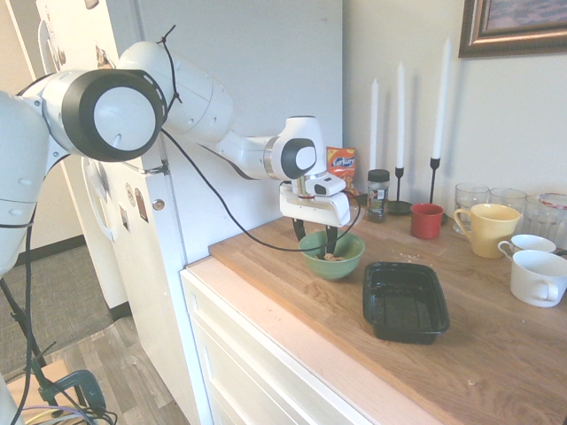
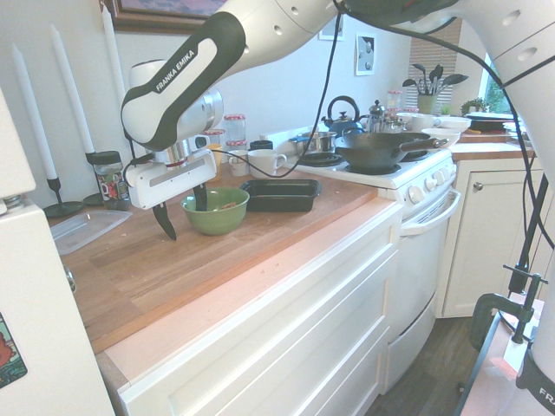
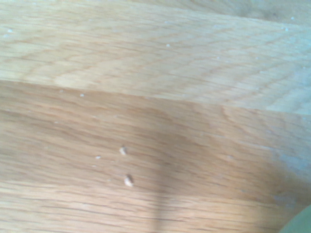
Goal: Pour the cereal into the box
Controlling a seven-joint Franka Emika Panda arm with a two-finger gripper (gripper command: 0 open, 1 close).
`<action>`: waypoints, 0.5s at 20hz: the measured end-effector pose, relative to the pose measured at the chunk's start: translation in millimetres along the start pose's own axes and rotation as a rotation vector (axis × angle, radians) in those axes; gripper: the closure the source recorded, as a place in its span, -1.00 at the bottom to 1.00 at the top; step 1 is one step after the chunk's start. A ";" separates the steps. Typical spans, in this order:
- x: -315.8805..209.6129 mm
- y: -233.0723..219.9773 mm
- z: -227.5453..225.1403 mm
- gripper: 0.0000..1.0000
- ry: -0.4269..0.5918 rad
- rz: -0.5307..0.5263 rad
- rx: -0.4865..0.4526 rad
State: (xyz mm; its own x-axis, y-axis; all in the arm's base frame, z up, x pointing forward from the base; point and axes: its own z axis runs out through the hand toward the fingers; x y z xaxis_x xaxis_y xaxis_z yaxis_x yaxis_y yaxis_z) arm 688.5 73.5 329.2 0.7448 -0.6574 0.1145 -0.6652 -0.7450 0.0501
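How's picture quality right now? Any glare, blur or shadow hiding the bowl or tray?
First exterior view: bright, slightly washed out, green bowl and black tray clear. Second exterior view: window glare at the right edge, bowl sharp. Wrist view: soft focus, only the wooden counter with a shadow band, a green sliver in one corner.
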 end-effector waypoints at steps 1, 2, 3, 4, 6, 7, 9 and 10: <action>1.0 1.0 1.2 1.00 0.000 0.002 -0.002; 1.6 1.6 2.4 1.00 -0.001 0.003 -0.004; 1.8 2.0 3.4 1.00 -0.002 0.004 -0.006; 1.8 2.3 3.6 1.00 -0.003 0.004 -0.008; 1.1 2.1 3.7 1.00 -0.005 0.004 -0.010; 0.6 1.7 3.7 1.00 -0.005 0.004 -0.010; -0.4 1.1 3.8 1.00 -0.006 0.003 -0.012; -0.4 1.3 3.9 1.00 -0.007 0.003 -0.013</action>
State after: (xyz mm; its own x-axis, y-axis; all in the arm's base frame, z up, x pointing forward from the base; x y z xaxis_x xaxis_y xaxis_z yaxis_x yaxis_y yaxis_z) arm 687.5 72.4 325.3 0.7430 -0.6605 0.1081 -0.6681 -0.7414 0.0627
